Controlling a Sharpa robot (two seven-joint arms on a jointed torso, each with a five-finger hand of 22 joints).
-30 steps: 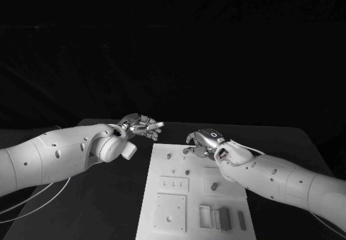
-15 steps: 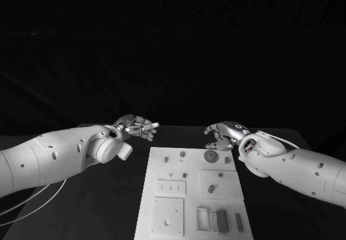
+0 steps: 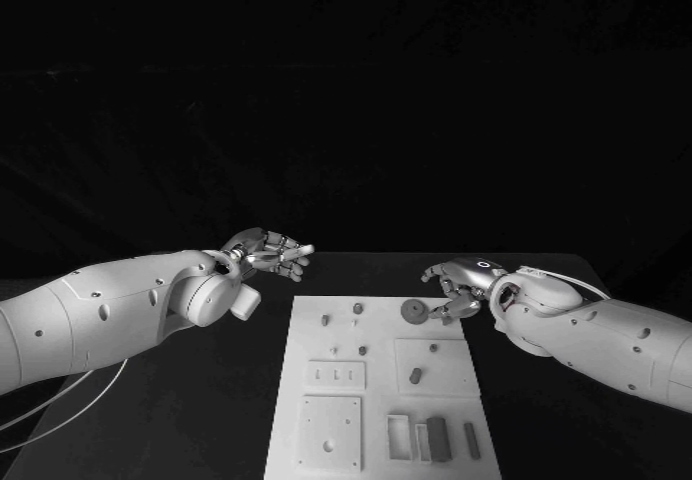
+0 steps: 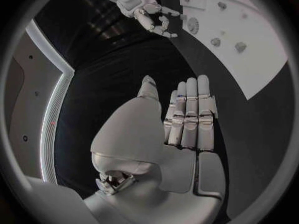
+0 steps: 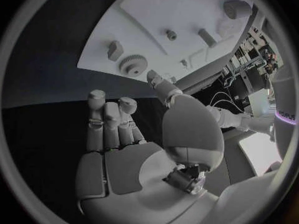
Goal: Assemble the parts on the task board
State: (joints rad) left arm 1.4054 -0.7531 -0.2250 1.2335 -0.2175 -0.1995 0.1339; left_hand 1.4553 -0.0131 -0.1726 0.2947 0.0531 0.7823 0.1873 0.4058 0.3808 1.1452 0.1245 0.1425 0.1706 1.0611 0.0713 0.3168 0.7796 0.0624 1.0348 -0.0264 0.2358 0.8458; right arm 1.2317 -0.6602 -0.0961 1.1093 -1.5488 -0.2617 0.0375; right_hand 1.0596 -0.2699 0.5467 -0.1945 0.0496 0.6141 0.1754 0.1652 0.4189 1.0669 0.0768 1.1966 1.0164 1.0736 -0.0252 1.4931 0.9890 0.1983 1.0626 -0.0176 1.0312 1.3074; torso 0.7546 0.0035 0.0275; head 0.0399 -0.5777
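The task board (image 3: pixel 387 385) lies in the middle of the black table (image 3: pixel 202 400), its long sides running from the table's near edge toward the far one, and its far end falls between the two hands. A dark toothed gear (image 3: pixel 415 311) lies flat near the board's far right corner, with a small upright piece (image 3: pixel 449 316) just beside it at the right edge. Two small pegs (image 3: pixel 326 320) stand near the far left corner, and one more dark peg and a small pale piece sit a little nearer along the board's middle. A raised square plate (image 3: pixel 433 365) on the right side carries a short dark piece (image 3: pixel 414 376). On the left side lies a small plate with three slots (image 3: pixel 336 374), and nearer still a larger square block (image 3: pixel 330 430) with a round hole. At the near right corner stand several narrow bars (image 3: pixel 437 438), some pale and some dark, side by side. The right hand (image 3: pixel 456 283) hovers just off the board's far right corner, close to the gear but apart from it; its fingers are loosely curved and spread, and it holds nothing. In the right wrist view its fingers (image 5: pixel 111 115) are bent by differing amounts, with the gear beyond them. The left hand (image 3: pixel 268 254) hangs above the bare table beyond the board's far left corner, well apart from the parts, fingers extended and gently curled, with nothing in it.
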